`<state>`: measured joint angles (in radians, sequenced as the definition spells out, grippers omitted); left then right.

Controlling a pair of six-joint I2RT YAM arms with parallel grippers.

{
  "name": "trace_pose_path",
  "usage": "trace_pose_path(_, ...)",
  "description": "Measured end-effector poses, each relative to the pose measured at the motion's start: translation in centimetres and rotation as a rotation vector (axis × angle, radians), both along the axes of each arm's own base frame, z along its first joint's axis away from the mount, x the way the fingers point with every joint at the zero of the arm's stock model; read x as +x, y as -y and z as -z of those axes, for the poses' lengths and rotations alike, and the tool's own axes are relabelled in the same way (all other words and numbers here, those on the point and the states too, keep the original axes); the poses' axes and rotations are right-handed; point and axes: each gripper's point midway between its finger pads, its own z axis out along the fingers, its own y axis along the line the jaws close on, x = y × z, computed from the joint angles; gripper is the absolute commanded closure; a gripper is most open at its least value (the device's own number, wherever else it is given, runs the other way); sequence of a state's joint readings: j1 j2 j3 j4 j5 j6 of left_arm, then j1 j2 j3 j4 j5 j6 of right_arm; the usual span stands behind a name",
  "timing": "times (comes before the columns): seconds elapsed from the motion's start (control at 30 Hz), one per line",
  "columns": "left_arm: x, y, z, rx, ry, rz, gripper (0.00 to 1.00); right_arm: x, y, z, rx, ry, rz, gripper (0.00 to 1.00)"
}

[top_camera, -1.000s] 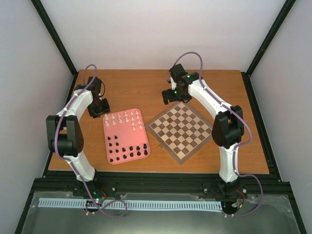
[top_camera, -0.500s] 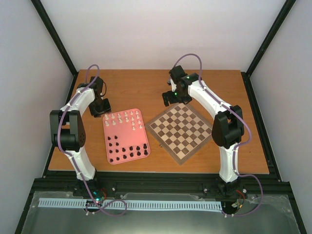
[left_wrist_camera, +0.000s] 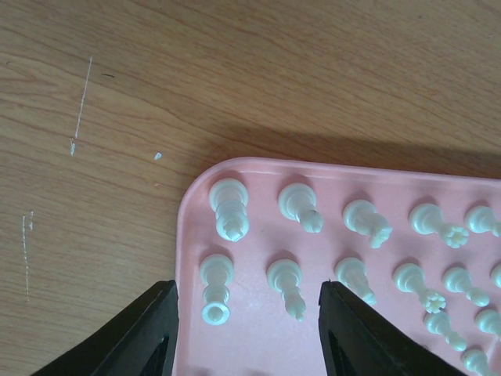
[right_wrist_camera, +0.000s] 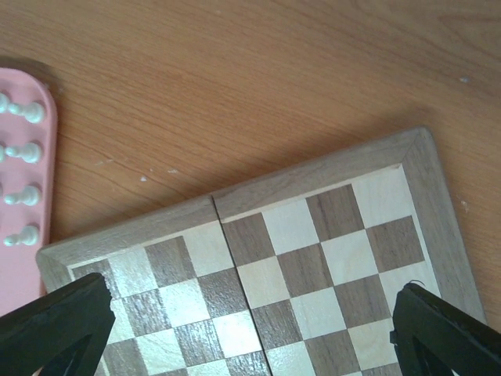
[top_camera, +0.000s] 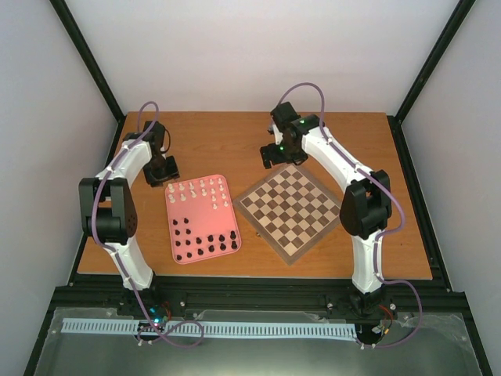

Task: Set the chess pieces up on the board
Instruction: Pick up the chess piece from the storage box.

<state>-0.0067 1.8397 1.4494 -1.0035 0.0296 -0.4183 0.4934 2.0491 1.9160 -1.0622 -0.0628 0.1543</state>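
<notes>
Jaws on the left arm [top_camera: 129, 160] stand apart and empty; over the last second they have edged onto the far-left corner of the pink tray [left_wrist_camera: 192, 204], straddling the cream-white pieces [left_wrist_camera: 227, 215] there, so I judge a first pick is close. Right arm [top_camera: 337, 160] jaws, also apart, hover off the tray's far-right corner above the board [top_camera: 291, 211], bare, just right of the tray. Black pieces [top_camera: 205, 244] sit in the tray's near half.

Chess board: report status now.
Left gripper jaws open over white pieces at pink tray corner. Right gripper jaws open, empty, over far corner of board. Board bare; all pieces on tray. Nothing blocking.
</notes>
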Motion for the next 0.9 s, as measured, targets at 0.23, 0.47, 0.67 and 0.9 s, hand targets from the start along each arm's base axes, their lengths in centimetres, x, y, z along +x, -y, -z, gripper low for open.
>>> trace_pose_path(0.23,0.1,0.0,-0.7,0.0,0.021,0.015,0.5,-0.2,-2.2,-0.8,0.012,0.018,-0.032,0.03)
trace_pose_path(0.47,0.2,0.8,-1.0,0.024,0.024,0.055,0.5,-0.7,-2.9,0.9,-0.004,-0.021,-0.031,0.03)
trace_pose_path(0.67,1.7,4.3,-3.3,0.0,0.094,0.134,0.51,-0.1,-2.7,0.6,-0.017,-0.002,-0.02,0.06)
trace_pose_path(0.9,2.0,4.9,-3.8,-0.028,0.106,0.135,0.51,1.0,-3.4,-0.3,0.004,0.028,-0.022,0.11)
